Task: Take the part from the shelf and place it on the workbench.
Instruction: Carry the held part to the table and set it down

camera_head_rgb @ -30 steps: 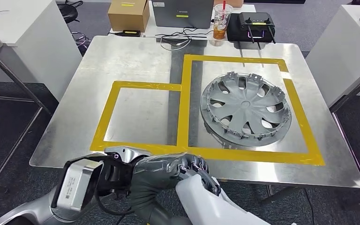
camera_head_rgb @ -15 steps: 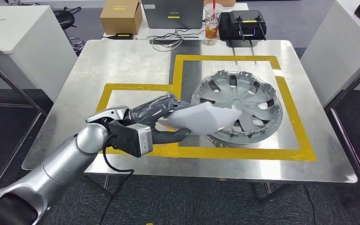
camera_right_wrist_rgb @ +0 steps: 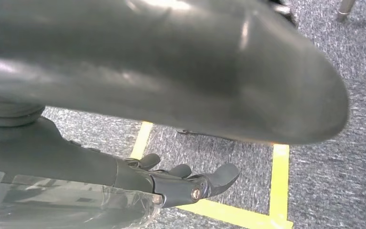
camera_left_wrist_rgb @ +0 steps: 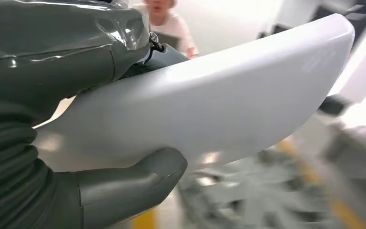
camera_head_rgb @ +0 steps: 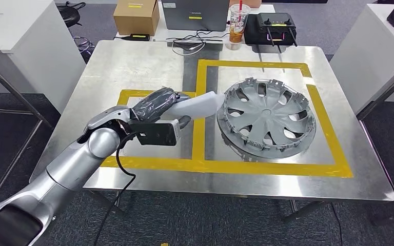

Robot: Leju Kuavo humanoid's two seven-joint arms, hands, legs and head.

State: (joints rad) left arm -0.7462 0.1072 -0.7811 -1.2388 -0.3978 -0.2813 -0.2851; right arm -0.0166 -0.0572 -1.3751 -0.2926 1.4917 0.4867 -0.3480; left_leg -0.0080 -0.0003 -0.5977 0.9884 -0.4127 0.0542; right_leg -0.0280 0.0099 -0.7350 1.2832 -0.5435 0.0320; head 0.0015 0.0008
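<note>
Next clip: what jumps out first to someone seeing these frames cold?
The silver left arm reaching over the steel workbench, its left hand gripping a smooth white part above the yellow tape line between the two marked squares. Next, the large grey hubcap lying inside the bigger taped square, right beside the part's far end. The right hand hangs low over grey carpet, holding nothing, fingers apart.

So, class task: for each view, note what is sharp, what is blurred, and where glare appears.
Head view: sharp throughout, soft glare on the steel workbench. Left wrist view: the white part and left hand sharp, background blurred and overexposed. Right wrist view: carpet fairly sharp, near dark shape blurred.
</note>
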